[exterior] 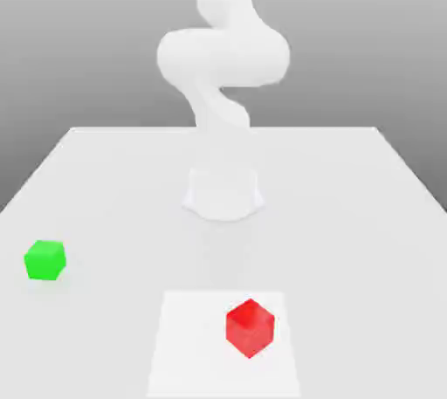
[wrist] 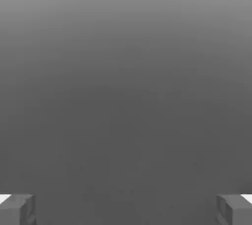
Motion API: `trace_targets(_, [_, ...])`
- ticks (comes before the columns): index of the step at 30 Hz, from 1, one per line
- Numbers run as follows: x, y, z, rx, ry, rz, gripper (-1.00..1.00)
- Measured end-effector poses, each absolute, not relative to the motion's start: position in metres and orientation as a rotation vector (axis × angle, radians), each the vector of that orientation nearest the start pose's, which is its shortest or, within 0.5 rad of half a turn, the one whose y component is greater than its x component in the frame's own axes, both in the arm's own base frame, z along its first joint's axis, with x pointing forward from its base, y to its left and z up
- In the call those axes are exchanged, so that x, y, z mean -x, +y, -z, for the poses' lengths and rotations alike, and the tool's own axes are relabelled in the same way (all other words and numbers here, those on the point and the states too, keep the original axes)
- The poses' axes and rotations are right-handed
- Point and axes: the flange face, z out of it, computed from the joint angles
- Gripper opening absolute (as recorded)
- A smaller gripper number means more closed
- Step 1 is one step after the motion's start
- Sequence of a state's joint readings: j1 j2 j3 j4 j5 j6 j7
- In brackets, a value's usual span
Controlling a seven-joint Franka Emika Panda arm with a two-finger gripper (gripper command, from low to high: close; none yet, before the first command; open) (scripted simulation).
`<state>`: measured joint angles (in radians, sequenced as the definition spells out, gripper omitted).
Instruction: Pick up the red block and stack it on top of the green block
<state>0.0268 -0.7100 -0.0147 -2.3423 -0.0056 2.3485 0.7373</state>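
Tool [wrist: 126, 210] of the single white robot arm [exterior: 223, 57], seen in the hand view: its two gray fingertips [wrist: 235, 210] stand wide apart, nothing held between them, against a plain gray background. In the exterior view, the arm rises from its base [exterior: 223, 195] on the white counter [exterior: 340, 214]; the lower section is nearly upright, a thick rounded joint section bulges to both sides above it, and the upper section continues upward beyond the picture's edge. The red block [exterior: 250, 328], a small cube, lies in front of the base, toward the exterior view's right half, over a bright white rectangular patch [exterior: 196, 354] of the counter; one vertical edge faces the viewer. The green block [exterior: 44, 260], also a cube, rests directly on the counter near the exterior view's left edge, well apart from the red one.
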Motion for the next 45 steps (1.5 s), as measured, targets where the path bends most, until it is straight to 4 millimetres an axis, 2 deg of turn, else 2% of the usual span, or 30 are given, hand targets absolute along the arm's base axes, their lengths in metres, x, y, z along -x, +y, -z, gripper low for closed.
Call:
trace_targets(2, [-0.407, 0.006, -0.618, 2.634, 0.897, 0.866, 0.00])
trace_targets(5, [-0.434, 0.012, -0.552, 2.753, 0.794, 0.748, 0.00])
trace_targets(10, [-0.456, 0.023, -0.440, 2.920, 0.604, 0.535, 0.00])
trace_targets(15, [-0.449, 0.033, -0.331, 3.047, 0.390, 0.303, 0.00])
trace_targets(20, [-0.416, 0.039, -0.230, 3.130, 0.153, 0.055, 0.00])
trace_targets(26, [-0.408, 0.039, -0.158, 3.141, 0.108, 0.001, 0.00])
trace_targets(27, [-0.407, 0.038, -0.149, 3.140, 0.107, 0.001, -1.00])
trace_targets(34, [-0.407, 0.039, -0.148, 3.140, 0.106, -0.001, -1.00])
trace_targets(40, [-0.407, 0.035, -0.203, 3.139, 0.127, -0.002, -1.00])
trace_targets(45, [-0.403, -0.053, -0.217, 3.083, 0.620, 0.000, -1.00])
